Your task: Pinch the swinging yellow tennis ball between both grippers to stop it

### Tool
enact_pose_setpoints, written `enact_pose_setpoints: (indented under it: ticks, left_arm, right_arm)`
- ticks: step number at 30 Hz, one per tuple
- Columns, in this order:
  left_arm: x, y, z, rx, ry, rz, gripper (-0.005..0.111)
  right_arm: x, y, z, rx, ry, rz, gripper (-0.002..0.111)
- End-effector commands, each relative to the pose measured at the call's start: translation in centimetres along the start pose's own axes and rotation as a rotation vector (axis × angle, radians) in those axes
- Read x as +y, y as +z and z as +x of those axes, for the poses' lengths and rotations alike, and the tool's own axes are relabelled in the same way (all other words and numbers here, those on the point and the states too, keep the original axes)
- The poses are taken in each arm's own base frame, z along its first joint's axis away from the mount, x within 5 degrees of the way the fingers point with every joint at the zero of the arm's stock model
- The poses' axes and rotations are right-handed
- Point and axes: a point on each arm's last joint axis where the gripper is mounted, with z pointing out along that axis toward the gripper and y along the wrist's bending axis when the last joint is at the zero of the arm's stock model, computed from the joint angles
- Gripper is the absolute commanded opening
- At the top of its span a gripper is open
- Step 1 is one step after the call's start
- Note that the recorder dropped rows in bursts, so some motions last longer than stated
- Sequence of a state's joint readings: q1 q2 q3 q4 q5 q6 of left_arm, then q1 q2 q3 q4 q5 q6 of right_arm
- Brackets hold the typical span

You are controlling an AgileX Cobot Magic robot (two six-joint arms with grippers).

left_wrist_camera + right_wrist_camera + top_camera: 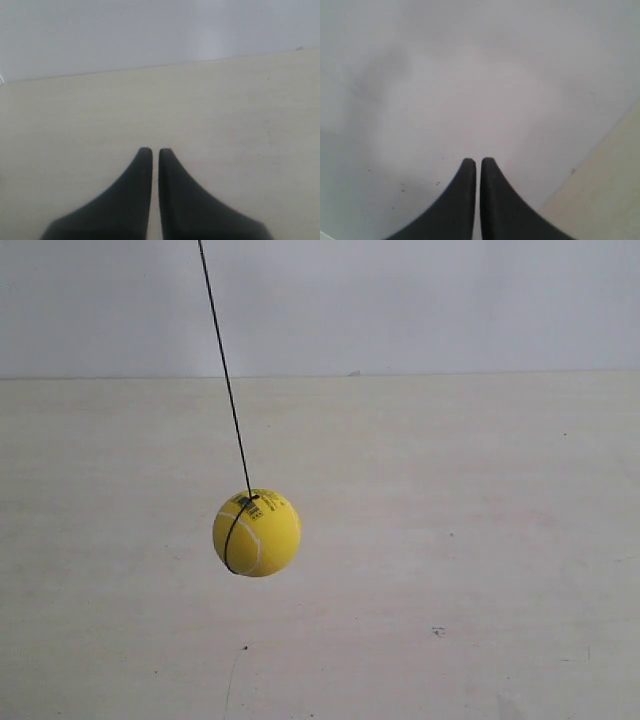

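Left wrist view, nearest item: left gripper (155, 150), two black tapering fingers drawn to a thin slit, holding nothing. Beyond it lies pale tabletop (240, 115), then grey wall (150, 35). No ball is in this view.

Right wrist view, nearest item: right gripper (478, 160), same black fingers, same narrow slit, empty. Behind it is mostly grey wall; no ball here either.

Exterior view, lower centre-left of frame: yellow tennis ball (257, 532), hanging clear of the tabletop on a thin dark string (225, 370). The string slants from the top edge down and rightward to the ball, then loops around its left side. Neither arm shows in this frame.

Step in hand, as judged: right gripper already on the move, left still. With the fingers kept narrow, each gripper serves as a blunt tip. The two tips should come at ball height from opposite sides, along the line of swing, and close evenly so the ball is trapped rather than knocked aside. They should keep below the string.

Markings: white curved seam; small black print near the ball's top, too small to read.
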State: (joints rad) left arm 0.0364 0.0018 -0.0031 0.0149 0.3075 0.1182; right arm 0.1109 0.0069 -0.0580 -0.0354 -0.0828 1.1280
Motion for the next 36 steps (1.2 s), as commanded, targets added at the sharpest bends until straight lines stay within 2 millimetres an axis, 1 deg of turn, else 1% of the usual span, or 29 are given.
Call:
enact_pose_setpoints:
  ticks: [1, 3, 5, 11, 19, 36]
  left_arm:
    - [0.0, 0.0, 0.1, 0.001, 0.007, -0.002, 0.005]
    - [0.0, 0.0, 0.1, 0.001, 0.007, -0.002, 0.005]
    - [0.0, 0.0, 0.1, 0.001, 0.007, -0.002, 0.005]
    - [0.0, 0.0, 0.1, 0.001, 0.007, -0.002, 0.005]
    - [0.0, 0.0, 0.1, 0.001, 0.007, -0.002, 0.005]
    - [0.0, 0.0, 0.1, 0.001, 0.007, -0.002, 0.005]
  right_arm:
    - [-1.7, -0.1, 0.9, 0.020, -0.006, 0.046, 0.000]
    - [-1.7, -0.1, 0.9, 0.020, -0.006, 0.046, 0.000]
    - [-2.3, -0.2, 1.1, 0.049, -0.006, 0.106, 0.000]
    - [-2.7, -0.2, 1.3, 0.073, -0.006, 0.158, 0.000]
    - [-5.1, -1.1, 2.5, 0.205, -0.005, 0.434, 0.000]
    - [-5.1, -1.1, 2.5, 0.205, -0.005, 0.434, 0.000]
